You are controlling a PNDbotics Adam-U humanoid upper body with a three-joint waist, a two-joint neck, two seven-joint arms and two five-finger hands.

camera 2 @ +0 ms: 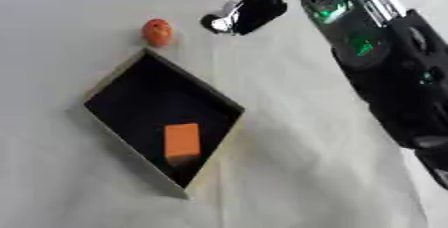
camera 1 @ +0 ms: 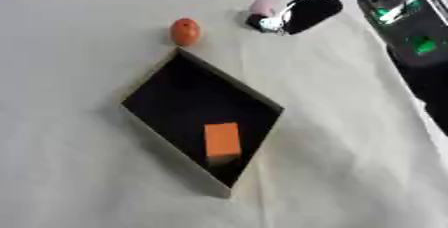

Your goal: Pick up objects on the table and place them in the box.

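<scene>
Orange block (camera 1: 222, 140) lies inside the black box (camera 1: 149, 92) at the table's (camera 1: 79, 172) middle. An orange round object (camera 1: 185, 31) sits just beyond the box's far corner. The right hand (camera 1: 308, 12) is far right at a pink thing (camera 1: 262, 6); whether its fingers grip it, I cannot tell.

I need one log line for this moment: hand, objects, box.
right hand: at pink object, far side, grip unclear | left hand: not in view | box: holds orange block | orange ball: on table beside box
</scene>
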